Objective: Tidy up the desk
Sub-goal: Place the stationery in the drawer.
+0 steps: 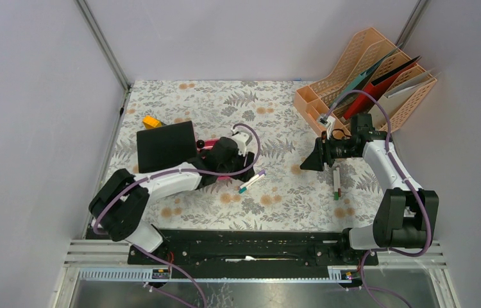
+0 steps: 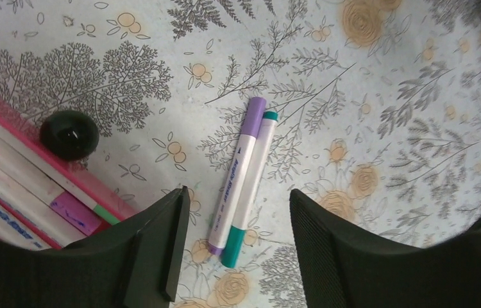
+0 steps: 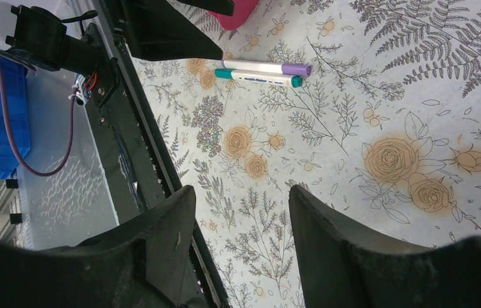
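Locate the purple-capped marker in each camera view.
Top external: purple-capped marker near the picture's centre.
Left wrist: centre, slanting.
Right wrist: top centre, lying level.
Shared landmark: the teal-capped marker lying alongside it.

right end effector (image 3: pixel 241 205): jaws apart, empty | purple-capped marker (image 3: pixel 265 67) touching teal-capped marker (image 3: pixel 260 77) | both flat on worktop (image 3: pixel 353 218)

purple marker (image 2: pixel 238 170) | teal marker (image 2: pixel 254 178) touching | peach file rack (image 1: pixel 353 59) | black pad (image 1: pixel 166 145)
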Robot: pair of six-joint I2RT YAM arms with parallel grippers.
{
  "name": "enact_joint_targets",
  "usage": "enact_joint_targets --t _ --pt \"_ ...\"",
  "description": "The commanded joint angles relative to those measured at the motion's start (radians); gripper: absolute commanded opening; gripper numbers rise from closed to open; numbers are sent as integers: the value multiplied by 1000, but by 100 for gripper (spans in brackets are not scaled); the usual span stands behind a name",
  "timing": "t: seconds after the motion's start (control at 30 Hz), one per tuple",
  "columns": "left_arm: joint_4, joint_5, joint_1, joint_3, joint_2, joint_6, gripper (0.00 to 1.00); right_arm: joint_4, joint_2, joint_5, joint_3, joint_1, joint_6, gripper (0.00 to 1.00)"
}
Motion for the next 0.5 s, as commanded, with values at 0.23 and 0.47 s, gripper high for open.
enact_joint_targets --t 0.23,0.47 --pt "-71 -4 -19 130 149 93 44 -19 -19 7 39 -1 -20 62" --pt "-112 -50 -57 171 216 131 41 -20 -15 8 39 -1 -20 62"
